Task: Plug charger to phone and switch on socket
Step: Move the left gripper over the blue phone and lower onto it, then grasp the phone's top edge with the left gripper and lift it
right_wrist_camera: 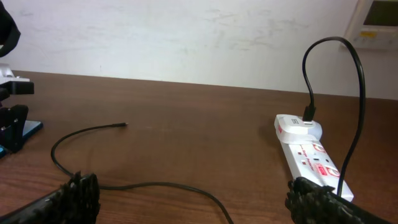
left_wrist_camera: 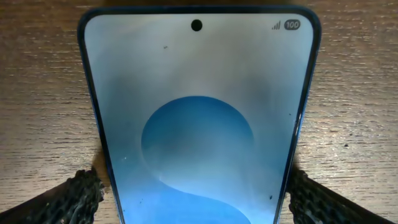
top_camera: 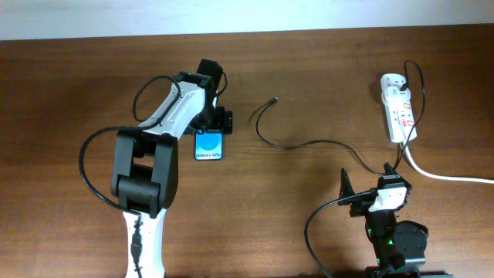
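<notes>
The phone [top_camera: 209, 145] lies flat on the wooden table, its blue screen up, and fills the left wrist view [left_wrist_camera: 199, 112]. My left gripper [top_camera: 210, 127] is open, and its fingers [left_wrist_camera: 196, 186] straddle the phone's sides closely at one end. The charger, a thin black cable [top_camera: 309, 144], runs from the socket [top_camera: 399, 108] across the table. Its plug tip [top_camera: 275, 99] lies loose to the right of the phone. My right gripper [top_camera: 369, 179] is open and empty above the cable [right_wrist_camera: 155, 185]. The plug tip [right_wrist_camera: 122, 125] and the socket [right_wrist_camera: 308, 152] lie ahead of it.
A thick white cord [top_camera: 448, 176] leaves the socket toward the right edge. A white plug block [right_wrist_camera: 298, 127] with the black cable sits in the socket's far end. A pale wall stands behind the table.
</notes>
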